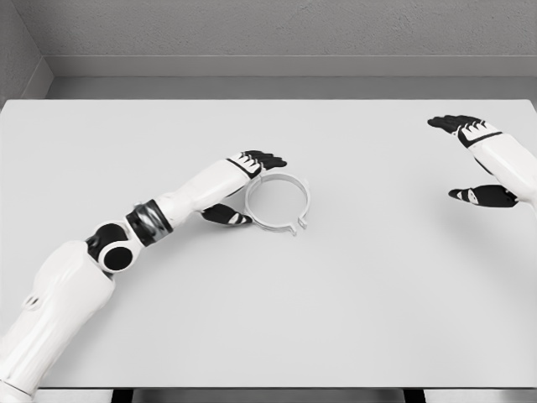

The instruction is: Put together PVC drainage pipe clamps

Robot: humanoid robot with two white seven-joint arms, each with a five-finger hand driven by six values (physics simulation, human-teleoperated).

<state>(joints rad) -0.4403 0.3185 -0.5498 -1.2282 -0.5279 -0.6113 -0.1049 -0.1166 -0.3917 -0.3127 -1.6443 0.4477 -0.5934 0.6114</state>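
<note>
Table (352,319) holds clamp ring (278,204) beside released left hand (250,180); right hand (474,159) released.

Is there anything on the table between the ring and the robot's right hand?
No. In the head view, only bare white table lies between the ring and the right hand. The left hand is at the ring's other side.

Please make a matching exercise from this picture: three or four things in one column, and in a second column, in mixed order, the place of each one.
Things:
1. left hand
2. right hand
3. pipe clamp ring
4. table

Places:
A. far right, well away from the ring, fingers open
B. lying flat near the middle of the table, its gap toward the robot
C. at the ring's left edge, fingers open
D. white surface under everything

Pairs: 1-C, 2-A, 3-B, 4-D
</note>
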